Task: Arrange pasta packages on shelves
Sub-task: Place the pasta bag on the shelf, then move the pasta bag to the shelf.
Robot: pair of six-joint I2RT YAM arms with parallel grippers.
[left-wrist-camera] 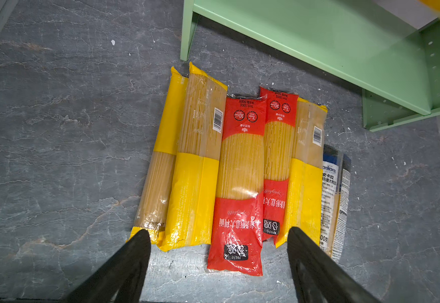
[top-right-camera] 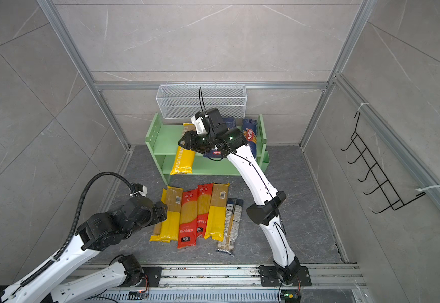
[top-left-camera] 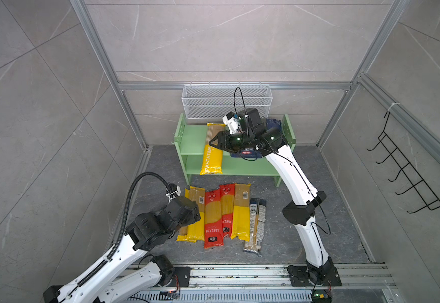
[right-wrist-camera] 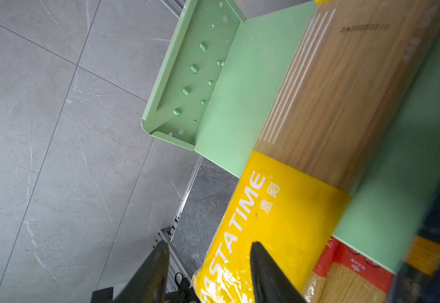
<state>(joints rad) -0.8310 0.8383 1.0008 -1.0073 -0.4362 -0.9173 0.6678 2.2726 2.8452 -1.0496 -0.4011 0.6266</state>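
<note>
A yellow PASTATIME pack (top-left-camera: 212, 157) (right-wrist-camera: 279, 204) lies across the top board of the green shelves (top-left-camera: 192, 136) (top-right-camera: 166, 136) and overhangs the front. My right gripper (top-left-camera: 211, 143) (right-wrist-camera: 208, 249) hovers at its left edge, jaws apart, gripping nothing. Dark blue Barilla packs (top-right-camera: 250, 133) stand at the shelves' right end. On the floor lie several packs side by side: yellow (left-wrist-camera: 195, 183), yellow, red (left-wrist-camera: 240, 183), red (left-wrist-camera: 279, 147), yellow (left-wrist-camera: 305, 170) and a clear bag (left-wrist-camera: 334, 196). My left gripper (left-wrist-camera: 219, 233) (top-left-camera: 187, 210) hangs open above their near ends.
A white wire mesh basket (top-left-camera: 226, 101) hangs on the back wall just above the shelves. A black wire hook rack (top-left-camera: 407, 168) is on the right wall. Aluminium rails (top-left-camera: 240, 272) run along the front edge, where both arms are mounted.
</note>
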